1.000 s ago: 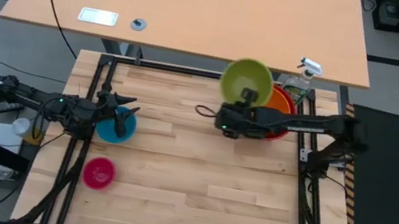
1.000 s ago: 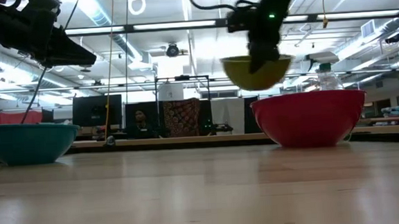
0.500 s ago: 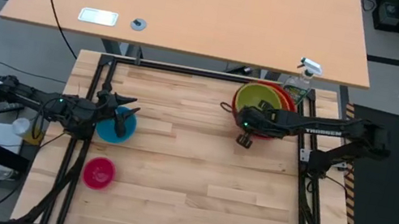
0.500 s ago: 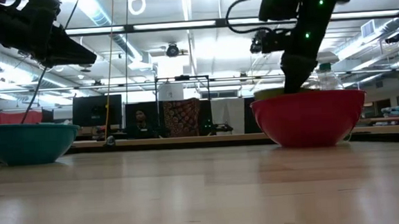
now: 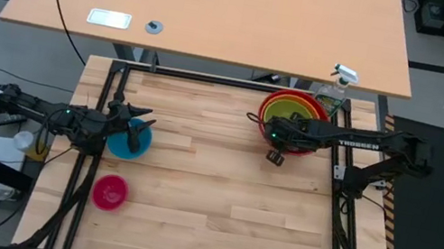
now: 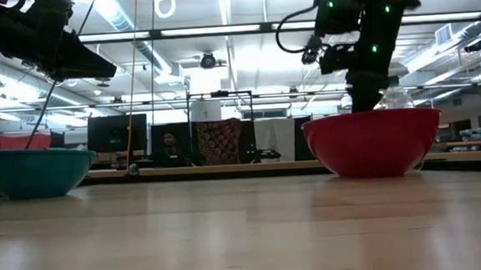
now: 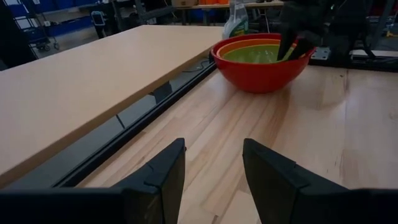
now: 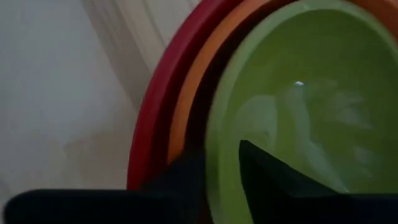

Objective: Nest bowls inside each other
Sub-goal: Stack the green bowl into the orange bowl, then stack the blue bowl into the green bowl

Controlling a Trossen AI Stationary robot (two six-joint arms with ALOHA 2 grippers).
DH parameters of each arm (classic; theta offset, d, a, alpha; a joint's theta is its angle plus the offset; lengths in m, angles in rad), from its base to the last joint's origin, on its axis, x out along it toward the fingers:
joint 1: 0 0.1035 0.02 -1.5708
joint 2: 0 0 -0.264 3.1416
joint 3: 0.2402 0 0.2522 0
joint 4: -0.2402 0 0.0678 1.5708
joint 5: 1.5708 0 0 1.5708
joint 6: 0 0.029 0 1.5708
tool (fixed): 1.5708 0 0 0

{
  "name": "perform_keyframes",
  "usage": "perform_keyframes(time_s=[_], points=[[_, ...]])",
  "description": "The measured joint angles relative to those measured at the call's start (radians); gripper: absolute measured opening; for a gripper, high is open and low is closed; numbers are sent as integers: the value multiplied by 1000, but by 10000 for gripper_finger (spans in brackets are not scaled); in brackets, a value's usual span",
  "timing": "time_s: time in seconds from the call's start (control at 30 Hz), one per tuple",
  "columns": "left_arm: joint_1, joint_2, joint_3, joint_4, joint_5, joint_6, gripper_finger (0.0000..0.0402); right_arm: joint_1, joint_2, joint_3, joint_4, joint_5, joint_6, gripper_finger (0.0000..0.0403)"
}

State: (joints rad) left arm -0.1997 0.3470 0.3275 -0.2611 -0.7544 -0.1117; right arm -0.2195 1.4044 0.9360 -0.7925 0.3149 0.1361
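Note:
A red bowl (image 5: pixel 262 113) stands at the table's far right with an orange bowl (image 7: pixel 231 47) nested in it and a lime green bowl (image 5: pixel 294 114) nested in that. My right gripper (image 8: pixel 222 171) points down at the green bowl's near-left rim, open, one finger inside the bowl and one outside it. In the low view the red wall (image 6: pixel 373 144) hides its fingertips. My left gripper (image 7: pixel 212 180) hangs open over the blue bowl (image 5: pixel 129 140) at the left, holding nothing. The pink bowl (image 5: pixel 109 192) rests on the table nearer the front. My right gripper straddles the green bowl's rim (image 8: pixel 219 146) from above: one finger (image 8: pixel 273 177) is inside the bowl, the other (image 8: pixel 180 177) is in the gap between green and orange. I cannot tell whether either finger touches the rim. The bowl sits level in the stack.
A clear spray bottle (image 5: pixel 336 85) stands just behind the stack at the far right corner. A second, lighter table (image 5: pixel 216 4) lies beyond the far edge. Bare wood stretches across the middle and the near right of the table.
My right gripper has come down and toward the table's right edge with the green bowl. The bowl hung tipped in the air above the stack a second ago; now it sits level inside the orange bowl. In the last half second the gripper has moved a few centimetres.

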Motion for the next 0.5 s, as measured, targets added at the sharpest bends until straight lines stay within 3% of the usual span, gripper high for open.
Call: perform_keyframes(time_s=[0.1, 0.2, 0.33, 0.5], points=[[0, 0, 0, -2, 8, -27, 165, 2, 0, 104, -145, 26, 43, 131], [16, 1, 0, -10, 91, -101, 164, 31, 0, 204, -183, 99, 47, 137], [77, 34, 1, -47, 229, -209, 156, 80, -1, 243, -25, 117, -65, 138], [166, 134, 21, -81, 380, -268, 144, 137, 36, 237, 264, 29, -184, 138]])
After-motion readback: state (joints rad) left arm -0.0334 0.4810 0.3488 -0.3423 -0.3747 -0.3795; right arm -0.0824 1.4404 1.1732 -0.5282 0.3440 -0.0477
